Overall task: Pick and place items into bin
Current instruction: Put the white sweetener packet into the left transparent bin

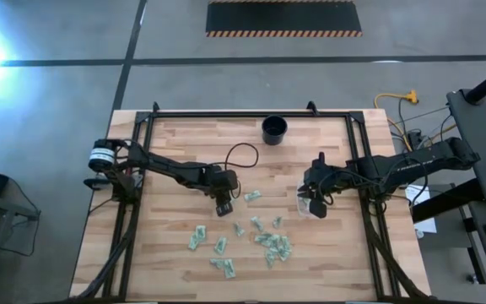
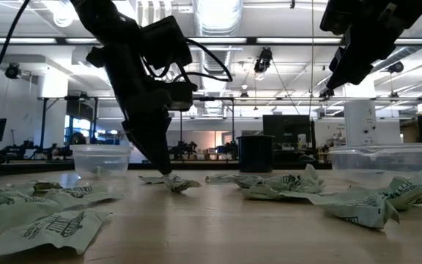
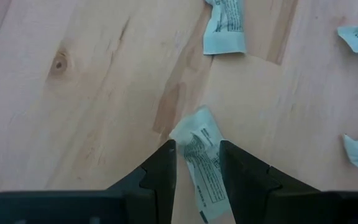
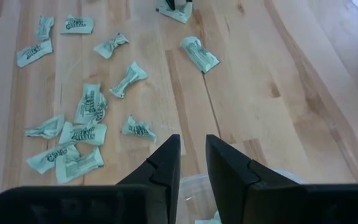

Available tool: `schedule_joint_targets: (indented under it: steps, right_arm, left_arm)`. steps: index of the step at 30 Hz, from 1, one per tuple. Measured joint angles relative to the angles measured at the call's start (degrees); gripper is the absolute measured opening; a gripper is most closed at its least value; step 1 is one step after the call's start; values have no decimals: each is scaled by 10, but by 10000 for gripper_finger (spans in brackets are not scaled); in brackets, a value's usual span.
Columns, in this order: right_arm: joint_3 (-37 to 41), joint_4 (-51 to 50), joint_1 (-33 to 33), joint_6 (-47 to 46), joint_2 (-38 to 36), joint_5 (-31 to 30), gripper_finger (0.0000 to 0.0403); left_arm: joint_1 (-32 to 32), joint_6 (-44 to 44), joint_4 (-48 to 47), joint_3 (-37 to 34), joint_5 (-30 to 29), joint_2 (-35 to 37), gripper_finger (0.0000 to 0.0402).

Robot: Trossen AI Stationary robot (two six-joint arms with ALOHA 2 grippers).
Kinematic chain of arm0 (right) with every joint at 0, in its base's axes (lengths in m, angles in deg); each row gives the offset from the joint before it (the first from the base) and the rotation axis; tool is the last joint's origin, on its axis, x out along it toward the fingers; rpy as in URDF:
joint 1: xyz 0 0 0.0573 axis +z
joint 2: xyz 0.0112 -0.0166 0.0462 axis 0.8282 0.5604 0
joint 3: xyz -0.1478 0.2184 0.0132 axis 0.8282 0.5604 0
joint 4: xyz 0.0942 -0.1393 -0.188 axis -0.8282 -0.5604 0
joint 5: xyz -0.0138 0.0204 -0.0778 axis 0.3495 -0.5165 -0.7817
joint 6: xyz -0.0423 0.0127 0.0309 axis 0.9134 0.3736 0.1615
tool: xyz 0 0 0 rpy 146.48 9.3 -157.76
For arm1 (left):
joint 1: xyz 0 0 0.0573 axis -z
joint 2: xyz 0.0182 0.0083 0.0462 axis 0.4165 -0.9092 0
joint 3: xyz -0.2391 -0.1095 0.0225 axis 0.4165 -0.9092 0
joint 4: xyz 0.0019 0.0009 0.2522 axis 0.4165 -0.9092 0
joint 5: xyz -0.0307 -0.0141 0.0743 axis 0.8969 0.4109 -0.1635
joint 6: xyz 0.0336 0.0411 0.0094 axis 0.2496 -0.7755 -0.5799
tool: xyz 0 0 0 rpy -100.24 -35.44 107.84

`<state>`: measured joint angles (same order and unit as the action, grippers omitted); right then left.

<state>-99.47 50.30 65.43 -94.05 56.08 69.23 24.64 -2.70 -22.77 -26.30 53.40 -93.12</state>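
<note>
Left wrist view: left claw [image 3: 197, 165] partly open around pale green crinkled paper packet [image 3: 201, 155] at wooden table [image 3: 92, 81]. Judged light, soft, crushable; pinch mid-body. Right claw [image 4: 192, 158] narrowly apart, empty, above clear plastic tub [image 4: 194, 186].

I am seeing dark print on the packets [image 3: 205, 163], but no word is showing clearly enough to read.

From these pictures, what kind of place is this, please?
Probably a robotics lab or workshop: a wooden table on a concrete floor with hazard-striped marking, exposed ceiling ducts, and equipment benches behind.
</note>
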Motion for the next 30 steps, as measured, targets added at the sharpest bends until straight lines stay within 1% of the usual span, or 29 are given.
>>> schedule_joint_targets:
  steps: [8,12,16,20,25,27,30]
  right_arm:
    - [0,11,0,0,1,-3,73]
    - [0,15,0,0,1,-3,69]
    - [0,15,0,-2,1,-3,66]
    - [0,15,0,-2,1,-3,66]
    - [0,15,0,-2,1,-3,63]
    - [0,16,0,-2,1,-3,64]
    - [0,16,0,-1,1,-3,63]
  left_arm:
    - [1,1,12,3,0,-12,105]
    - [6,5,13,10,-2,-29,105]
    - [9,16,13,11,-11,-31,102]
    - [9,15,10,9,-18,-20,75]
    - [9,11,12,9,-21,-6,13]
    - [9,11,12,10,-21,-2,5]
    - [9,14,13,10,-21,3,6]
